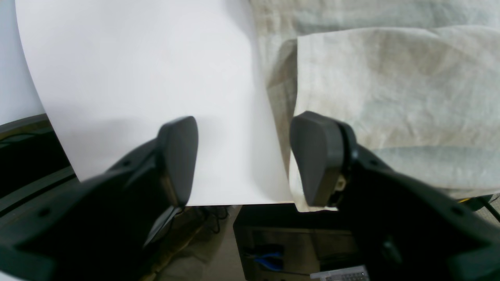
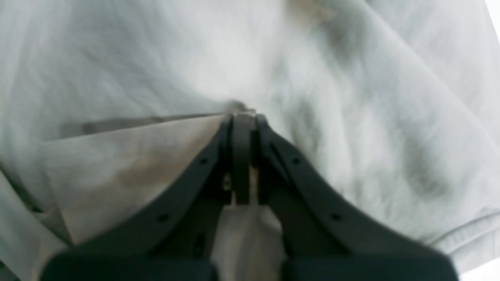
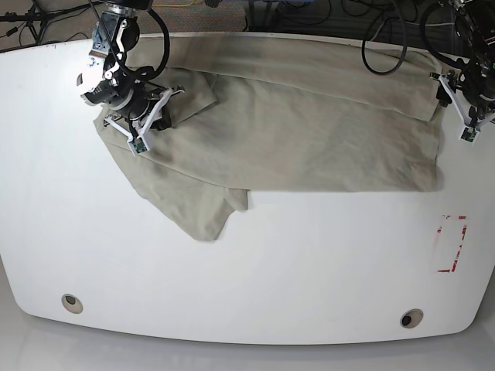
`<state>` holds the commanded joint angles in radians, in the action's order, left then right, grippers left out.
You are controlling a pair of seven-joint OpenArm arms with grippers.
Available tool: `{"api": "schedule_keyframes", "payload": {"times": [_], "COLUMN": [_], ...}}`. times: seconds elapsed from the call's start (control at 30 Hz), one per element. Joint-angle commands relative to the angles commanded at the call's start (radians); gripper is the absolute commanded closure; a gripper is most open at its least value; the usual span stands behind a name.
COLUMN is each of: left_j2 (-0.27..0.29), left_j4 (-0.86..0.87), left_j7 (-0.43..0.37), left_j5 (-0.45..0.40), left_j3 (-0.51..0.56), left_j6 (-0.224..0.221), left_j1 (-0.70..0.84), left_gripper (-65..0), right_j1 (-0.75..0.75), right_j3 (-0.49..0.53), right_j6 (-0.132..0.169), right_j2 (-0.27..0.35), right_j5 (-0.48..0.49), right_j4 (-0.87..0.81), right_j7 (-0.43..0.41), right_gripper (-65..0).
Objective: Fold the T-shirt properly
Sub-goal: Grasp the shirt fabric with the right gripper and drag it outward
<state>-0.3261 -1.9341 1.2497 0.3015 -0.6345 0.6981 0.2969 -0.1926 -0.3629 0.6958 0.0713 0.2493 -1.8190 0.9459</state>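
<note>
The light khaki T-shirt [image 3: 309, 131] lies wrinkled across the far half of the white table [image 3: 255, 263], with one sleeve hanging toward the front left. My right gripper [image 2: 243, 117] is shut on a fold of the T-shirt [image 2: 351, 97] and sits at the shirt's far left [image 3: 161, 114]. My left gripper [image 1: 248, 160] is open at the shirt's right edge [image 3: 447, 97]. One of its fingers [image 1: 318, 156] is over the folded cloth [image 1: 390, 89]. The other is over bare table [image 1: 136, 78].
A red rectangular outline [image 3: 451, 243] is marked on the table at the right. Two round holes [image 3: 71, 303] [image 3: 411, 318] sit near the front edge. Cables [image 3: 387, 31] run behind the table. Below the table's edge stands a dark box [image 1: 293, 242].
</note>
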Motion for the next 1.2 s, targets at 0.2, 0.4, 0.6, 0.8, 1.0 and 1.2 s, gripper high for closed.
{"api": "schedule_keyframes", "payload": {"times": [0.2, 0.4, 0.6, 0.8, 1.0, 1.2], "left_j2": [0.000, 0.000, 0.000, 0.000, 0.000, 0.000], "left_j4": [0.000, 0.000, 0.000, 0.000, 0.000, 0.002], "left_j7": [0.000, 0.000, 0.000, 0.000, 0.000, 0.000], "left_j5": [0.000, 0.000, -0.002, -0.002, -0.002, -0.002], "left_j3": [0.000, 0.000, 0.000, 0.000, 0.000, 0.000], "left_j6": [0.000, 0.000, 0.000, 0.000, 0.000, 0.000], "left_j1": [0.002, 0.005, 0.005, 0.005, 0.005, 0.005], "left_gripper": [-38.5, -38.5, -38.5, -38.5, -38.5, -38.5], "right_j1": [0.002, 0.020, 0.035, 0.060, 0.072, 0.086], "right_j3": [0.000, 0.000, 0.000, 0.002, 0.023, 0.068], "right_j6": [0.000, 0.000, 0.002, 0.002, 0.002, 0.002], "right_j2": [0.000, 0.000, 0.000, 0.000, -0.002, 0.002], "right_j5": [0.000, 0.002, 0.002, 0.002, 0.002, 0.002], "right_j4": [-0.054, -0.064, -0.064, -0.061, -0.057, -0.055], "right_j7": [0.002, 0.002, 0.002, 0.003, 0.003, 0.003], "right_gripper": [0.0, 0.0, 0.0, 0.0, 0.0, 0.0]}}
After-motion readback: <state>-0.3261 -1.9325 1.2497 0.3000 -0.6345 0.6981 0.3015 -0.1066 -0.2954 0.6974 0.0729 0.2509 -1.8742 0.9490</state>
